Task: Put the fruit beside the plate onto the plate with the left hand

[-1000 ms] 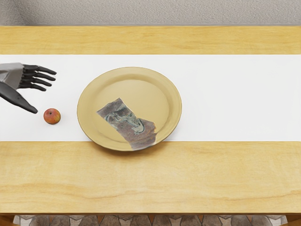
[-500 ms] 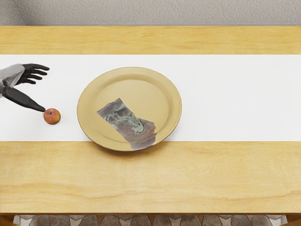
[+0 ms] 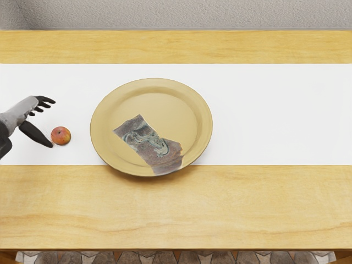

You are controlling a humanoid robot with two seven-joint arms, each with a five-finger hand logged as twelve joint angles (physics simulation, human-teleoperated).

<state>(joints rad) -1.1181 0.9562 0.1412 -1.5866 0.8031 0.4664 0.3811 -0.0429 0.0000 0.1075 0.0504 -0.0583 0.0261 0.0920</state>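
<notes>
Fruit, a small red apple point(image 3: 60, 135), lies on the white runner point(image 3: 275, 110) at the left of the frame, near the tan plate point(image 3: 165, 102) but off its rim. The left hand point(image 3: 25, 116) reaches in from the left edge, fingers spread and holding nothing, thumb tip just beside the apple. A grey-brown patch point(image 3: 148, 144) lies on the plate.

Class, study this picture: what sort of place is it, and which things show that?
Probably a simulated dining table: a light wooden tabletop with a white runner, a round tan plate on it, and a small red apple beside the plate.
</notes>
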